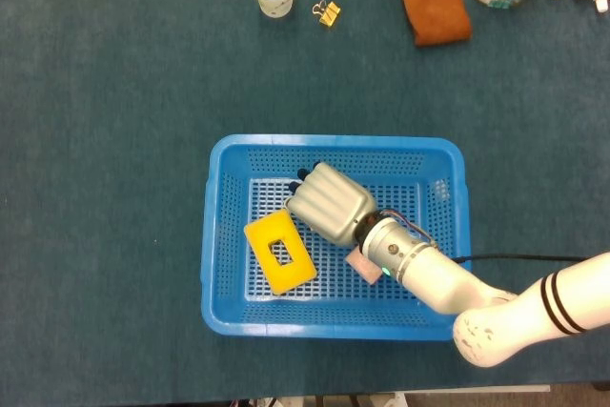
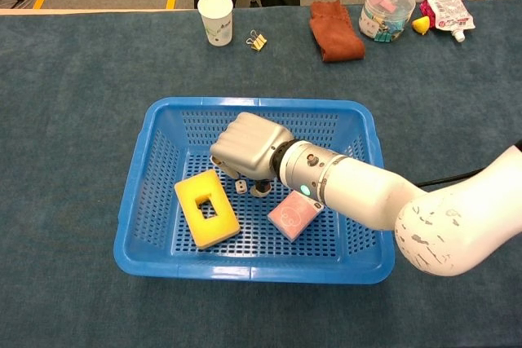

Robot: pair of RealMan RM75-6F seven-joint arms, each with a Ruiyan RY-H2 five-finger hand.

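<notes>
Chest view shows my right hand lowered inside the blue basket, back of the hand up, fingers pointing down to the basket floor. A small white die sits directly under the hand, between the finger on its left and the fingertip on its right. I cannot tell whether either fingertip touches the die, nor whether the fingers are closing on it; they appear curled downward with the die in the gap. In the head view the hand covers the die completely, so that camera gives me no check.

Just left of the fingers lies a yellow foam block with a rectangular hole through it, flat on the basket floor and apart from the hand. Just right of the fingers and under the wrist lies a pink card pack, tilted, also on the basket floor.

Beyond the fingers, well apart from the basket, I note a white paper cup, a gold binder clip, a brown cloth and a clear tub of small items on the dark blue table. My left hand appears in neither camera.
</notes>
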